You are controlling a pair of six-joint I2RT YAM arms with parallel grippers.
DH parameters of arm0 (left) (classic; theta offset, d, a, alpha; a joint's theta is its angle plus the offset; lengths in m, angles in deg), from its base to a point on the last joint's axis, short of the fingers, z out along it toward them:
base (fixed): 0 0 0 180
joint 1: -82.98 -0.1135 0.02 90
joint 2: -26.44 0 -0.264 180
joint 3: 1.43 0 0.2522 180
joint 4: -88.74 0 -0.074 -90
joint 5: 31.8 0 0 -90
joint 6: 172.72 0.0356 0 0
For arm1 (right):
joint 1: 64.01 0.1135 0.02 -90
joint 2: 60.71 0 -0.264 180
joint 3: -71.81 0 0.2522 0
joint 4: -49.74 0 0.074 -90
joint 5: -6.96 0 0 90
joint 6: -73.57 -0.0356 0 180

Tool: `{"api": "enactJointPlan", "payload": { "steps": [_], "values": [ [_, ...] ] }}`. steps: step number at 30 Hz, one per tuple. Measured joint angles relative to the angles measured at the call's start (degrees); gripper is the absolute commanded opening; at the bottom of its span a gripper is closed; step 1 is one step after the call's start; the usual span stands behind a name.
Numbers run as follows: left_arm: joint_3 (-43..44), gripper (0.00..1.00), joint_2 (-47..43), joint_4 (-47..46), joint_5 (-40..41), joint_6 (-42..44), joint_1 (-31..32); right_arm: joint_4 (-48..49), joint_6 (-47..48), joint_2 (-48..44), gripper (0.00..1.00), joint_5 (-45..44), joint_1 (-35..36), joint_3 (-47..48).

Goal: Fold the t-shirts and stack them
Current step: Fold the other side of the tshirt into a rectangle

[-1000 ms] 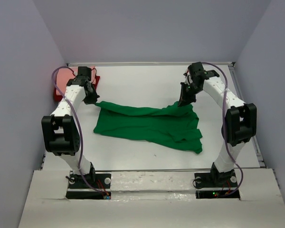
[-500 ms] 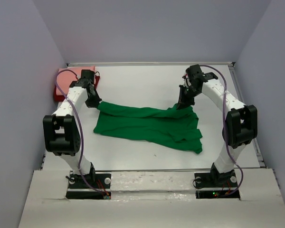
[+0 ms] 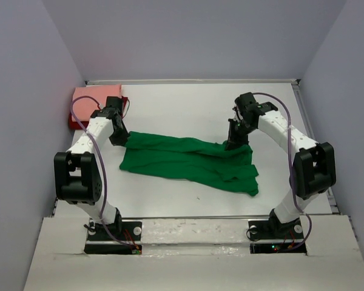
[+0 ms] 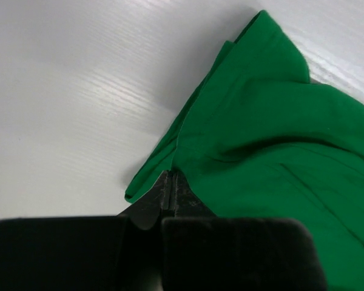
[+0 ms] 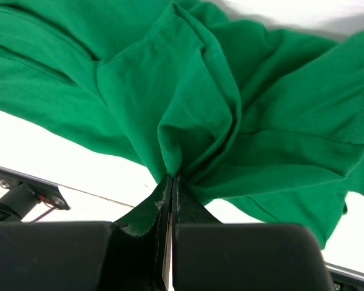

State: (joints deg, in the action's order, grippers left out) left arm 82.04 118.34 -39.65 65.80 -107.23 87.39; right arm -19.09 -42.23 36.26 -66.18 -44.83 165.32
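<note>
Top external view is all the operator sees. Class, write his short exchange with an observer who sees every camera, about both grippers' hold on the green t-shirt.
Operator: Is the left gripper really pinching the green t-shirt?
Observer: Yes; the left wrist view shows its jaws shut on the cloth's very edge.
Operator: And the right gripper?
Observer: The right wrist view shows it shut on a bunched fold, with stitching visible just above the tips.

No text, label, brand, number or sign can be read in any view. The bright green cloth t-shirt shows only plain fabric and stitched hems.
</note>
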Motion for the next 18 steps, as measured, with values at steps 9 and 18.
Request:
{"api": "enactJointPlan", "payload": {
  "steps": [9,18],
  "values": [
    [-4.9,0.01,0.0,0.4,2.2,-2.3,0.0,0.2,-2.3,-4.4,0.16,-2.3,0.3,-5.7],
    [-4.9,0.13,0.0,0.7,3.4,-3.1,0.0,0.2,-3.6,-4.4,0.58,-3.3,0.5,-8.2]
  ]
}}
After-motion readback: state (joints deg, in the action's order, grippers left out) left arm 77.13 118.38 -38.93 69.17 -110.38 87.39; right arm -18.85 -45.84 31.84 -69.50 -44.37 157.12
